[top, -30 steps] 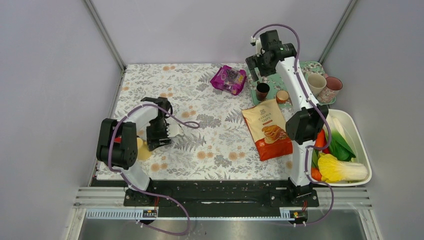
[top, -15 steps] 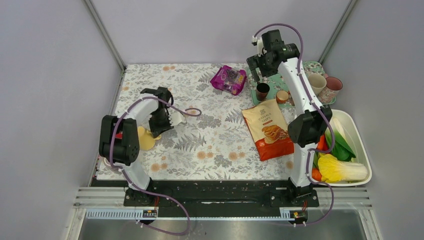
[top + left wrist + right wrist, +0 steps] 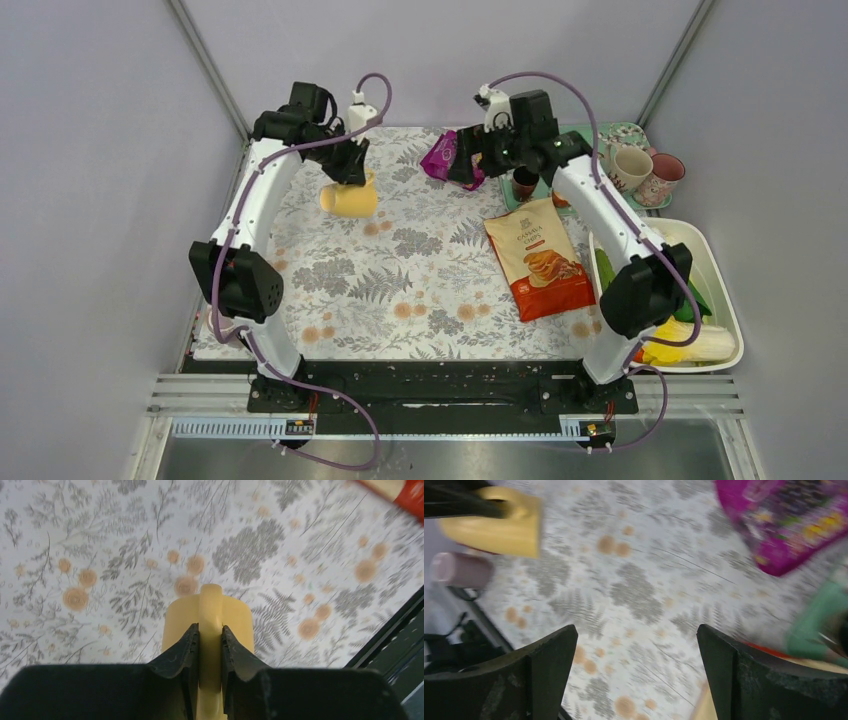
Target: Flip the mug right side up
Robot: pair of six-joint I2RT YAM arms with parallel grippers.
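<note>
Over a flower-printed tablecloth [image 3: 420,270] walled in grey, the left gripper [image 3: 210,630] pinches the handle of the yellow mug [image 3: 242,617], which hangs just below its fingers, tipped on its side and clear of the cloth. Off to its right, the right gripper [image 3: 636,645] hovers with fingers spread wide and empty. A purple snack packet [image 3: 794,520] lies just beside it, and a bag of chips [image 3: 545,255] lies farther toward the near edge.

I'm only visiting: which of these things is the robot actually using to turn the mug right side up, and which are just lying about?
In the job:
yellow mug, gripped by its handle in the left gripper

Just lying about:
purple snack packet
chips bag
cups on the green tray
white tub of vegetables
</note>
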